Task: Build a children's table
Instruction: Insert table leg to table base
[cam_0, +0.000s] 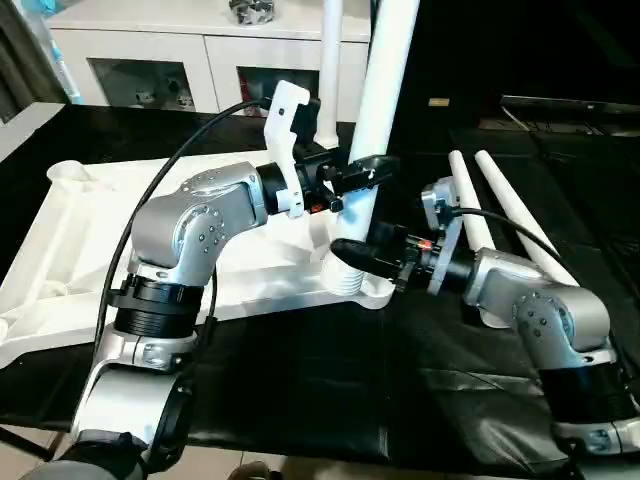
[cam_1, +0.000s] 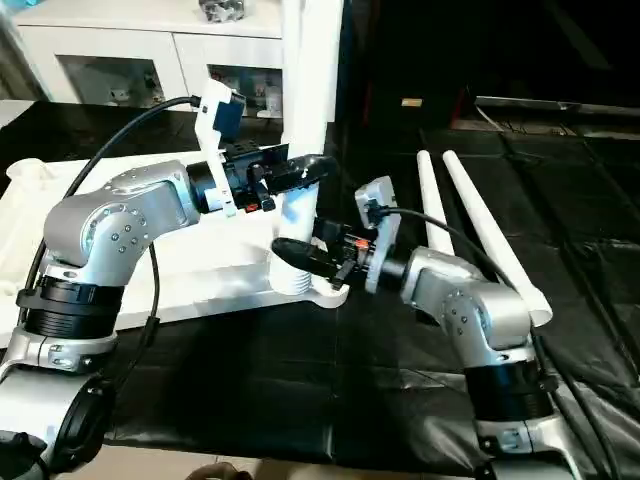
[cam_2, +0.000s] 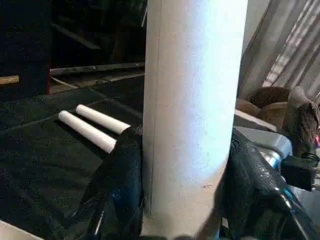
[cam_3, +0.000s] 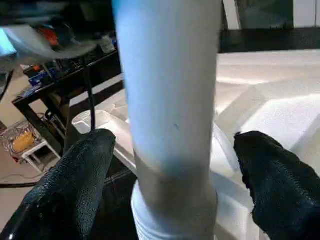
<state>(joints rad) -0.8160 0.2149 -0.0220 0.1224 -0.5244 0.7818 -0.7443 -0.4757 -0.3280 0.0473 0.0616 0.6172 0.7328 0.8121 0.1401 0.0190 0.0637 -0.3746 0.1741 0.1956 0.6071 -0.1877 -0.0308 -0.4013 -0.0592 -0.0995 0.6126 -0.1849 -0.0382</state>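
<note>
White plastic makes up the table top (cam_0: 90, 260), a square slab lying underside up on the black-covered desk (cam_0: 300, 380), its ribs moulded in smooth, matte ridges and a round socket (cam_0: 345, 278) at its corner nearest the desk's middle. From that socket a smooth tapered tube leg (cam_0: 385, 90) stands upright; a second leg (cam_0: 330, 60) rises at the corner behind it. Two spare legs (cam_0: 500, 205) lie side by side on the cloth toward the desk's right edge, with a gap between them. The left gripper (cam_0: 362, 172) reaches across from a bent silver forearm and is clamped on the upright leg partway up, its black fingers (cam_2: 120, 190) pressed against both sides of the tube. The right gripper (cam_0: 352, 252) comes in level from the right, low at the socket, its fingers (cam_3: 75, 185) spread wide on either side of the leg's base with gaps showing, not gripping it.
</note>
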